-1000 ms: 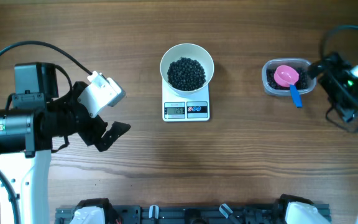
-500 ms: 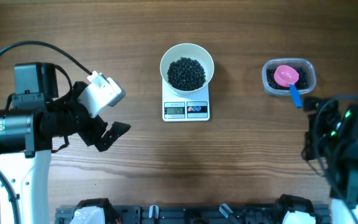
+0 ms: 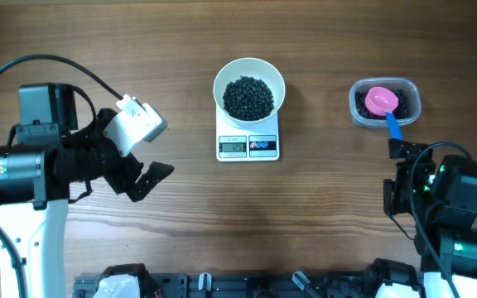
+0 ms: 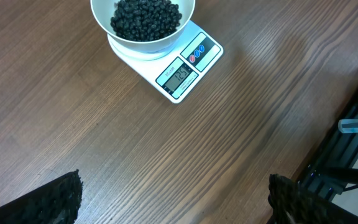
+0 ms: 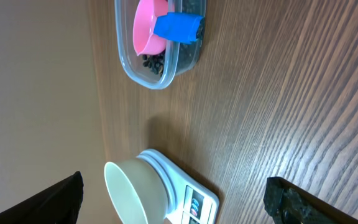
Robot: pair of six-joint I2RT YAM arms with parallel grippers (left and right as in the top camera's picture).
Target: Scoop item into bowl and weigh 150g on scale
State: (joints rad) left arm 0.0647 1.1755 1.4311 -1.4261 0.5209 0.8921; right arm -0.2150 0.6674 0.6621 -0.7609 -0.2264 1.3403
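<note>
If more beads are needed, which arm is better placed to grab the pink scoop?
Likely right: the right gripper, open, is close to the scoop lying in the tub; the left gripper sits beyond the scale.

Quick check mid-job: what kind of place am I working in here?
Likely a robot test bench rather than a real kitchen: a wood-grain table holding a kitchen scale, a white bowl of black grains, and a dark mounting rail along its near edge.

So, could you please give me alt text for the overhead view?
A white bowl of black beads sits on a small white scale at centre. At right, a clear tub holds a pink scoop; the left gripper and right gripper hang open and empty at either side.
</note>
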